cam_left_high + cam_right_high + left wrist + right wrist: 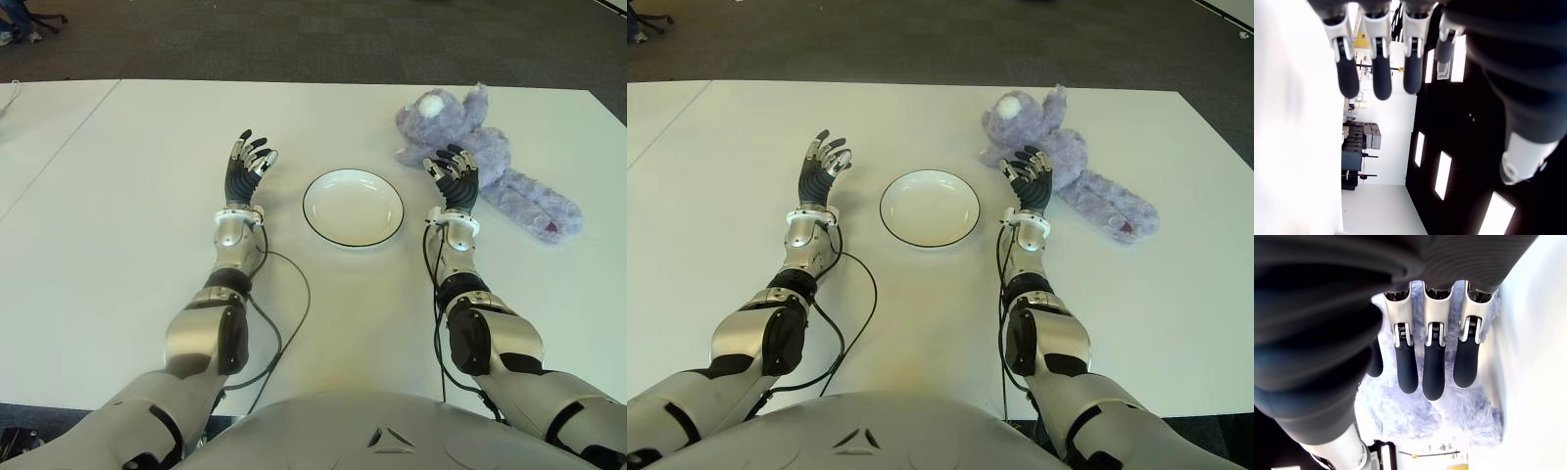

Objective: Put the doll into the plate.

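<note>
A purple plush doll point(490, 157) lies on the white table at the far right, its legs stretching toward the right edge. The white plate point(353, 207) with a dark rim sits at the table's middle and holds nothing. My right hand point(454, 176) is between plate and doll, palm facing left, fingers spread, just in front of the doll's body; the right wrist view shows the fingers point(1432, 367) apart with purple fur point(1449, 416) beyond them, nothing grasped. My left hand point(247, 162) shows left of the plate, fingers relaxed and holding nothing.
The white table point(127, 215) spreads wide to the left, with a seam toward a neighbouring table at far left. Dark carpet lies beyond the far edge. Black cables point(279, 313) trail from both forearms over the near table.
</note>
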